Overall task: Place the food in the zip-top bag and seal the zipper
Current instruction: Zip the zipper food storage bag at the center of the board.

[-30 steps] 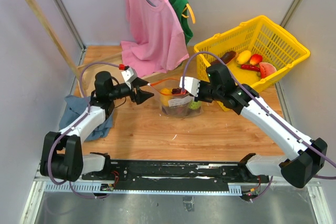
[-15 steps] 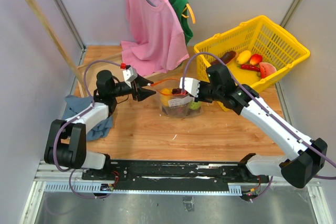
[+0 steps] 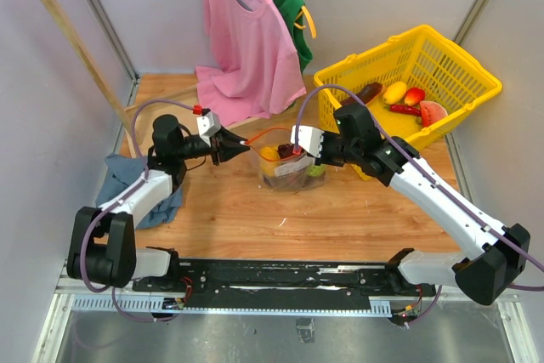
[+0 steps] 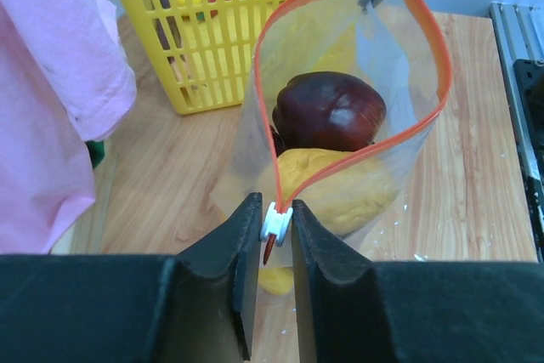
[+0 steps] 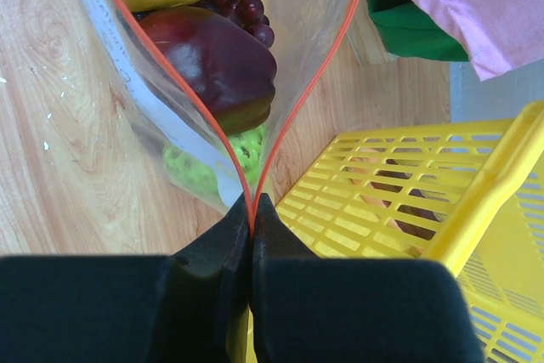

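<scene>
The bag [image 3: 290, 172] is held upright on the table [image 3: 340, 220], between the two arms, with its mouth spread open. The white tab [image 4: 276, 223] at one end of the zipper [image 4: 430, 42] is pinched between the fingers of the left gripper [image 4: 276, 212]. The opposite end of the strip is clamped by the fully closed right gripper [image 5: 252, 210]. Inside the bag a dark red piece [image 4: 328, 111], an orange-yellow piece [image 4: 340, 190], grapes [image 5: 247, 9] and a green piece [image 5: 202, 169] are seen. More food, among it a watermelon slice [image 3: 433, 112], is left in the yellow basket [image 3: 450, 61] just behind the right arm.
</scene>
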